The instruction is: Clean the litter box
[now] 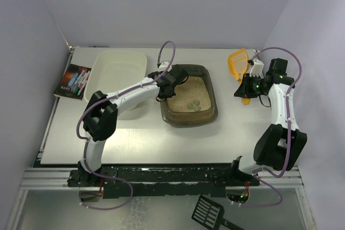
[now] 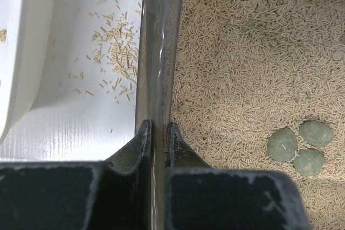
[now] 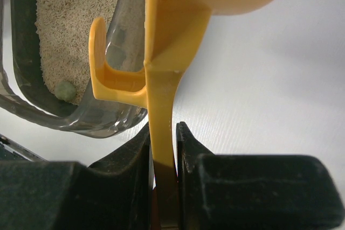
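At the far left of the top view you have a book (image 1: 72,81) on the table (image 1: 151,141), with the white tub (image 1: 116,76) just right of it. Your left gripper (image 2: 158,130) sits between the tub and the litter box (image 1: 190,120). Its jaws are pinched nearly closed on the box's left wall, one finger inside and one outside. Loose pellets (image 2: 116,52) lie on the table just outside that wall. The box stands mid-frame, just beside the tub, holding beige litter and three grey-green lumps (image 2: 299,145) clustered together. Further right, apart from the box, your right gripper (image 3: 161,133) is clamped tight on the handle of the orange scoop (image 1: 237,62), whose head points toward the upper edge of the frame.
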Motion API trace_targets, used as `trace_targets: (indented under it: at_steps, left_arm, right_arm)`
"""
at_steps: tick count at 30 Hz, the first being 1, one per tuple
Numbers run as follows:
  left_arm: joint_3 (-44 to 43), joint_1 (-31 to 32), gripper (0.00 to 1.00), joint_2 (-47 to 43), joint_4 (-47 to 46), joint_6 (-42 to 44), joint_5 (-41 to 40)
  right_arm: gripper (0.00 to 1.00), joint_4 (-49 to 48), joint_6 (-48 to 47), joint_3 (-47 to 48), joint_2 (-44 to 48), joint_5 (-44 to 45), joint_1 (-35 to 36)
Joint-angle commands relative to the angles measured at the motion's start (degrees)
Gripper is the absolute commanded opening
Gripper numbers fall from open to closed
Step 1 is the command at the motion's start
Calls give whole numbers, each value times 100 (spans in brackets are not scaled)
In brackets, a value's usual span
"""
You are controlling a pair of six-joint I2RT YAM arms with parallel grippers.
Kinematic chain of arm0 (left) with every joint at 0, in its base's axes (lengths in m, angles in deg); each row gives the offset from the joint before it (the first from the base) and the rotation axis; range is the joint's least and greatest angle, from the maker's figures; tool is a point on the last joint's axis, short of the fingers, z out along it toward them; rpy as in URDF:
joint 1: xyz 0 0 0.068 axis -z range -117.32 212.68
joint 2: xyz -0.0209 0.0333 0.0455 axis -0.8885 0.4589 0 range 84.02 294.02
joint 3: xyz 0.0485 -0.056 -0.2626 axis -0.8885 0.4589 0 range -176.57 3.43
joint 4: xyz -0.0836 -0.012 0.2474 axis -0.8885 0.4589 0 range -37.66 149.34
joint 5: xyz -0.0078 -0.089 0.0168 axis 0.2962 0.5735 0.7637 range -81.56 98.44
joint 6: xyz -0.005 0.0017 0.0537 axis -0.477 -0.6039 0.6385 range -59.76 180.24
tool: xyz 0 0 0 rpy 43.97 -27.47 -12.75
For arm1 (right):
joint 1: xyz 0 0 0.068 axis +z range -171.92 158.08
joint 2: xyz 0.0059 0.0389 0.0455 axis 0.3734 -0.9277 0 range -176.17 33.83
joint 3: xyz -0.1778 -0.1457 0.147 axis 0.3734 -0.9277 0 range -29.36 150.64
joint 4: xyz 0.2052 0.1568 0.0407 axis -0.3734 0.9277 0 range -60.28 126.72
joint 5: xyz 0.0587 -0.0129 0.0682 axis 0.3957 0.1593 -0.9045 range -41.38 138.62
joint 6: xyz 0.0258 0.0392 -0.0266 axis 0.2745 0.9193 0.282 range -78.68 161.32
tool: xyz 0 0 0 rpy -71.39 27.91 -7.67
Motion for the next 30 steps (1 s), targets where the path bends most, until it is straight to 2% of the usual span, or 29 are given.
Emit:
trace_targets:
  at_steps: [1, 14, 30]
  left_arm:
    - [-74, 49, 7, 45, -104, -8, -187]
    - [-221, 282, 7, 174, -74, 69, -224]
    - [-484, 399, 7, 58, 24, 139, -757]
  right_arm:
    - [0, -5, -94, 140, -60, -88, -68]
    - [0, 52, -144, 196, -122, -162, -66]
    - [0, -2, -142, 114, -86, -145, -68]
